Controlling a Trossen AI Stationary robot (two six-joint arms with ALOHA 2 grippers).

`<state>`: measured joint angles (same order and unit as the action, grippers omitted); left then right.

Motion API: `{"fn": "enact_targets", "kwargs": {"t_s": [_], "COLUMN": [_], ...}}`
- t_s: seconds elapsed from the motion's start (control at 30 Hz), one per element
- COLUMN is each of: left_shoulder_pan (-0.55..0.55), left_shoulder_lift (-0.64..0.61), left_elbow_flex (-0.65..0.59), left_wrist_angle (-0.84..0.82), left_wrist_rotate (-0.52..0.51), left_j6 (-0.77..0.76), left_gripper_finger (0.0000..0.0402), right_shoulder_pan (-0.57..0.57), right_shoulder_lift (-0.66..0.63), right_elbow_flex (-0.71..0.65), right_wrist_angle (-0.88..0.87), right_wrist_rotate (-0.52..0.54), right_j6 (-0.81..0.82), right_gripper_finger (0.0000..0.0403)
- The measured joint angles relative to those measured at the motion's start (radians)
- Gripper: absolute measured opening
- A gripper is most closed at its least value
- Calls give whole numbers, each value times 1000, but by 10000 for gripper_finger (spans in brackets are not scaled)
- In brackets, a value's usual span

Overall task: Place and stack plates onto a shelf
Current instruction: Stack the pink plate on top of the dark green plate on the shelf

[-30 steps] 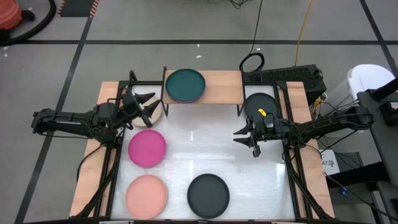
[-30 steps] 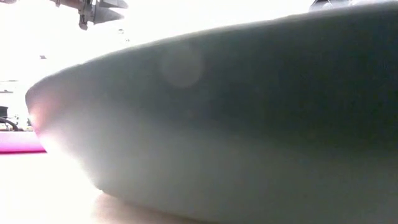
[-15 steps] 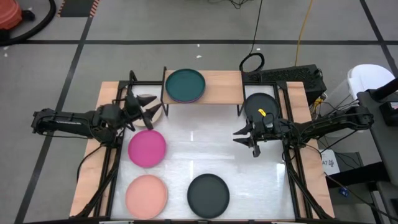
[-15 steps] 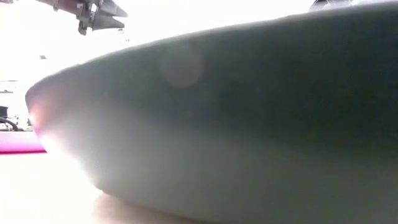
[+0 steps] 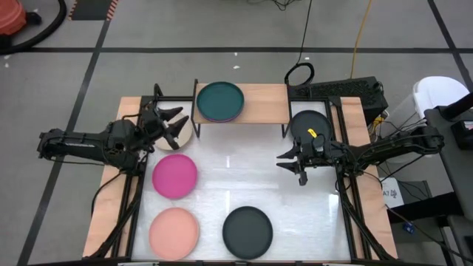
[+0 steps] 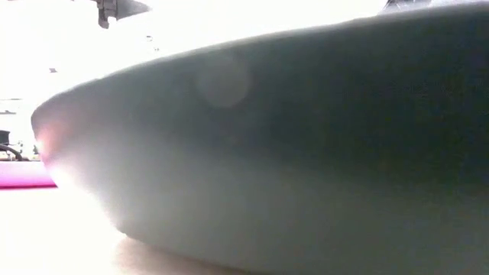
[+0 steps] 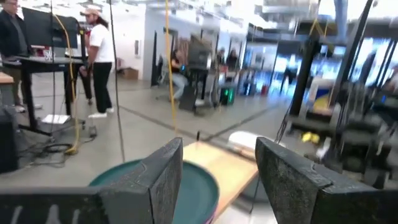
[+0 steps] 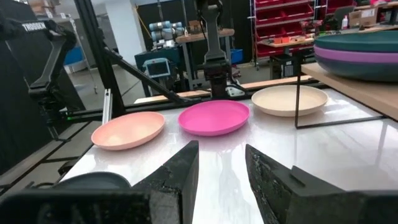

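Observation:
The shelf (image 5: 259, 103) stands at the table's far edge and carries a stack with a dark teal plate (image 5: 219, 100) on top; the right wrist view shows a purple plate under it (image 8: 367, 55). A beige plate (image 5: 185, 137), a magenta plate (image 5: 175, 176), a salmon plate (image 5: 174, 230) and two dark plates (image 5: 247, 231) (image 5: 307, 124) lie flat on the table. My left gripper (image 5: 178, 124) is open and empty above the beige plate, left of the shelf. My right gripper (image 5: 291, 167) is open and empty over the table's right middle.
The near dark plate (image 6: 306, 153) fills the low view, with the magenta plate (image 6: 23, 174) beside it. The shelf's right half (image 5: 270, 100) is bare board. People stand in the room beyond the table (image 7: 96, 56). White tabletop lies bare in the middle (image 5: 236, 170).
My left gripper has risen a little over the beige plate, staying open; in the low view it has gone almost out of the top. The plates have not moved.

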<state>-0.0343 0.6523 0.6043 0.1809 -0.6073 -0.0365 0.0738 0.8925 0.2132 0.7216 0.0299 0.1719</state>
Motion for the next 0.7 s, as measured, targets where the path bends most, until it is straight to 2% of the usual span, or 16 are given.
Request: {"fn": "enact_targets", "kwargs": {"t_s": [0.2, 0.43, 0.6, 0.7], "left_shoulder_pan": [-1, -2, -2, -2], "left_shoulder_lift": [31, 173, 295, 356], "left_elbow_flex": [159, 367, 406, 399], "left_wrist_angle": [-379, -908, -1191, -1292], "left_wrist_rotate": [-1, 34, 162, 190], "left_j6": [-69, -220, -327, -385], "left_gripper_finger": [207, 207, 207, 207], "right_shoulder_pan": [0, 0, 0, 0], "right_shoulder_lift": [0, 0, 0, 0], "right_elbow_flex": [0, 0, 0, 0], "right_wrist_angle": [-1, 0, 1, 3], "right_wrist_rotate": [0, 0, 0, 0], "right_j6": [0, 0, 6, 22], "right_gripper_finger": [116, 116, 116, 116]}}
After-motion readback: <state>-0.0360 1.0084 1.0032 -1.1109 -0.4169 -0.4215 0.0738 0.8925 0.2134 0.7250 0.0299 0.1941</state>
